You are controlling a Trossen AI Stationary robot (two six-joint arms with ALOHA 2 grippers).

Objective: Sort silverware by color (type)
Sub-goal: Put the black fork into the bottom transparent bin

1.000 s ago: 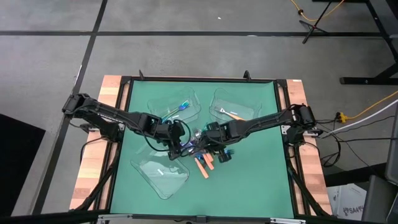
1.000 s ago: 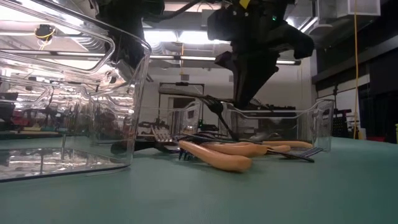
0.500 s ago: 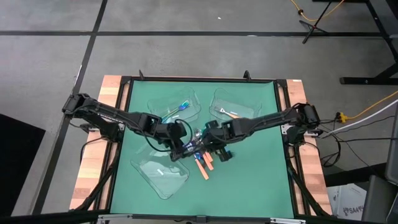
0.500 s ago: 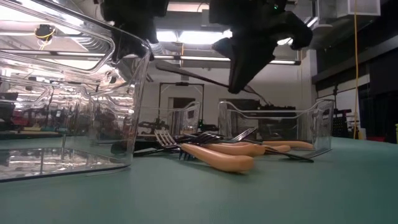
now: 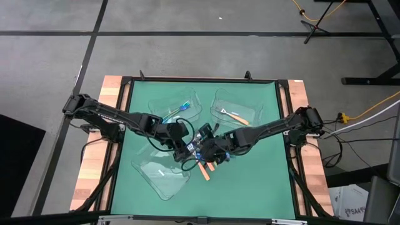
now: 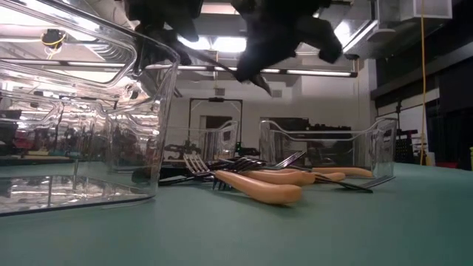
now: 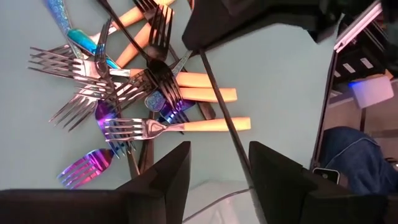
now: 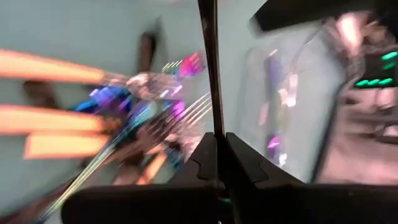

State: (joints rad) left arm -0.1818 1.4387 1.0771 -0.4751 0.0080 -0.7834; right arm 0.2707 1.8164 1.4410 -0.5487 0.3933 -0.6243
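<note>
Above the silverware pile (image 7: 137, 93) | right claw (image 8: 216, 146) clamps dark fork (image 8: 208, 62) | left claw (image 7: 214, 168) open beside

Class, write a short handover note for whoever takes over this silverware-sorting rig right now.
Right gripper: shut on a dark utensil, lifted above the pile.
Left gripper: open, empty, hovering beside the pile.
Done: a blue piece lies in the back left tray, an orange piece in the back right tray.
Left: the mixed forks in the table's middle; the front tray appears to hold little or nothing.
</note>
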